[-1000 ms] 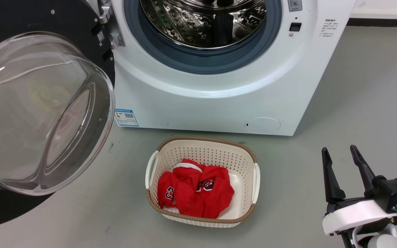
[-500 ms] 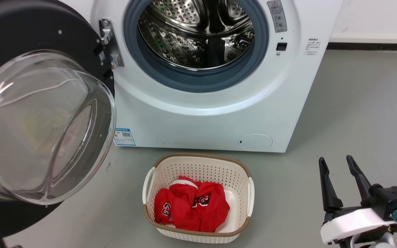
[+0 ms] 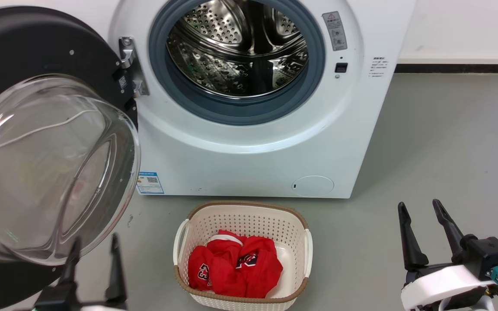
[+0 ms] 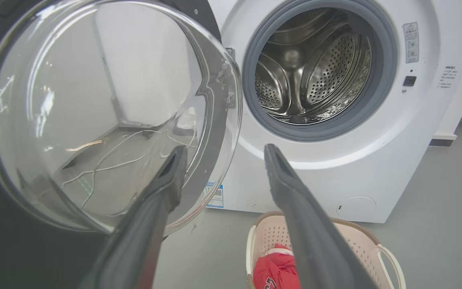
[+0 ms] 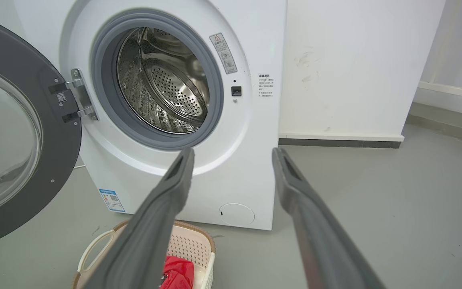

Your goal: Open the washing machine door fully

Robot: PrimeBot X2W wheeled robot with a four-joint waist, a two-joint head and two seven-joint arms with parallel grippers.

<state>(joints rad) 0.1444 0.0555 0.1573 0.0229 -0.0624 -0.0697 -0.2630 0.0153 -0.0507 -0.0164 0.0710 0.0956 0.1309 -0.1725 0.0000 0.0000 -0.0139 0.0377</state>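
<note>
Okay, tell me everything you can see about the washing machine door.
The washing machine door is large and round: a glossy black rim around a bulging clear glass bowl that reflects the room. It stands swung wide open left of the drum, hung by a metal hinge. The open left gripper sits just before its lower edge; contact unclear.

Washing machine door: round, glossy black, clear glass bowl, swung wide open leftward.

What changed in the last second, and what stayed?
The head camera moved, shifting the whole picture. The left gripper came up into the head view by the washing machine door, open and empty. Door, basket and open right gripper stayed as before.
</note>
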